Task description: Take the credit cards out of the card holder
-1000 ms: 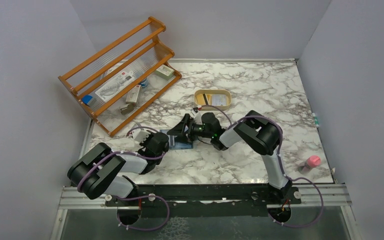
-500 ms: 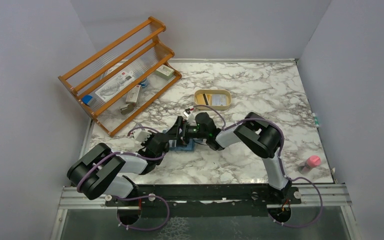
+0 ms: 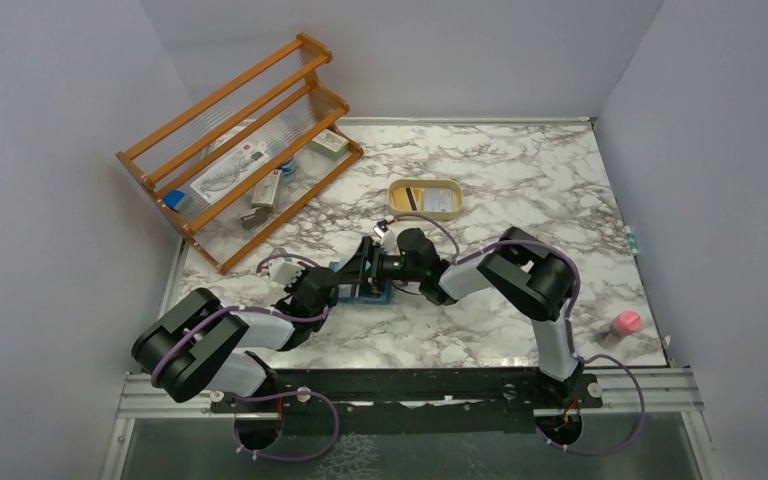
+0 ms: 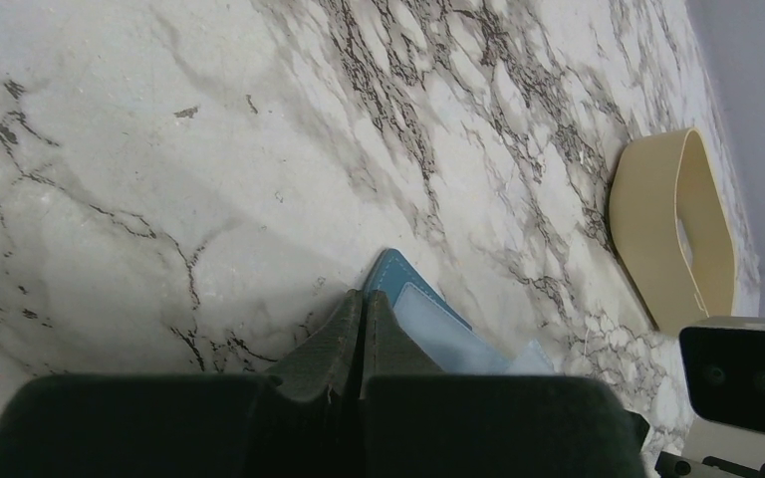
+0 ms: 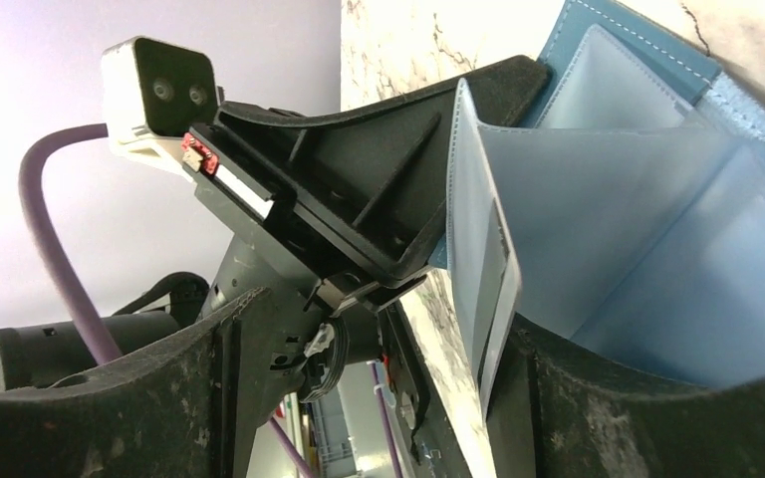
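Best bet imo: pin the wallet [image 3: 364, 284] flat to the marble table [image 3: 520, 170], nip only a card rather than the soft pocket, and pull straight along the slot so the wallet doesn't lift.

Both arms reach in low and meet mid-table over the open wallet, well short of the cream tray [image 3: 426, 199] holding a couple of cards [image 3: 412, 199]. The left gripper [image 4: 362, 304] is closed at the wallet's corner; pinching or pressing, can't tell. The right gripper [image 3: 370, 270] is spread wide, fingers [image 5: 608, 398] either side of an upright pale pocket leaf [image 5: 478, 249].
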